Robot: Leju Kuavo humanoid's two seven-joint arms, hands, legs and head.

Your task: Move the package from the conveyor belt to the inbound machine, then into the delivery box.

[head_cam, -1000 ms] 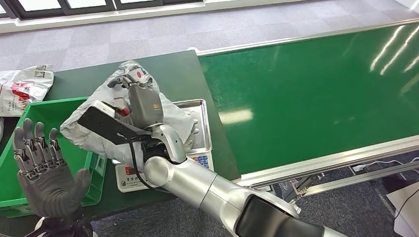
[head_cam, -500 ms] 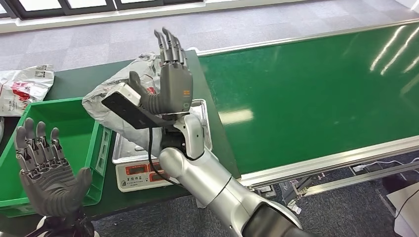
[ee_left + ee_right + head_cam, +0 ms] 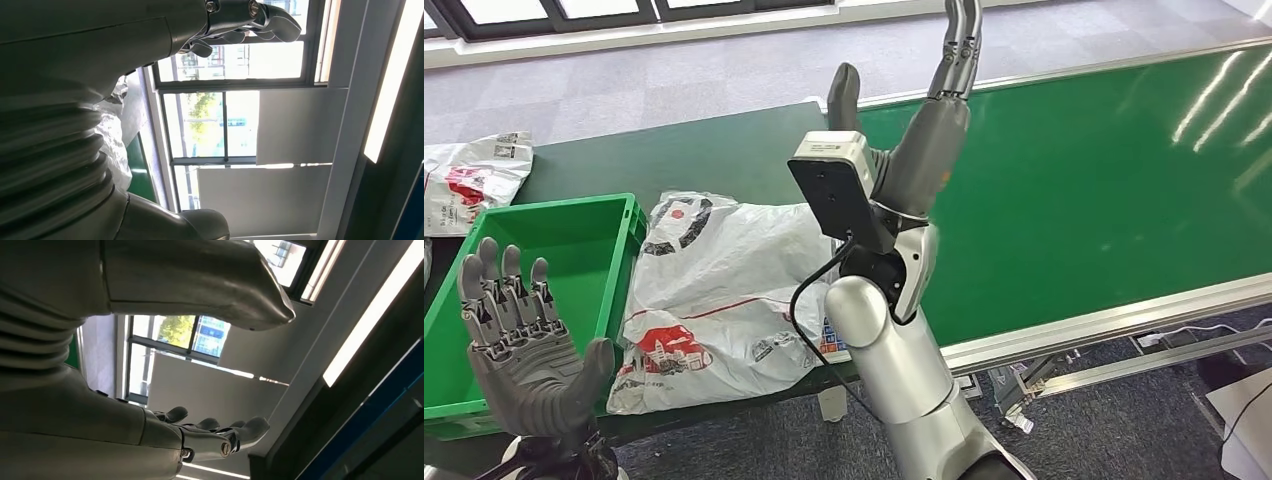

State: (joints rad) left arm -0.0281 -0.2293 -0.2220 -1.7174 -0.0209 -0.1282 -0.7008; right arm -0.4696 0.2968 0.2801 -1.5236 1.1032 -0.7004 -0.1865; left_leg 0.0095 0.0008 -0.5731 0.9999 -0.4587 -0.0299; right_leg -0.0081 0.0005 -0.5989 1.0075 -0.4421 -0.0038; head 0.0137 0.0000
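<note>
Package dropped on the inbound machine; both hands free, next grasp should gather the bag's loose film beside the green box.
Head view: package (image 3: pixel 724 290) lies flat beside delivery box (image 3: pixel 534 235), well apart from right hand (image 3: pixel 914 130), raised with fingers (image 3: pixel 959 45) spread, and open-palmed left hand (image 3: pixel 519 350). Wrist views: both hands hold nothing.
</note>
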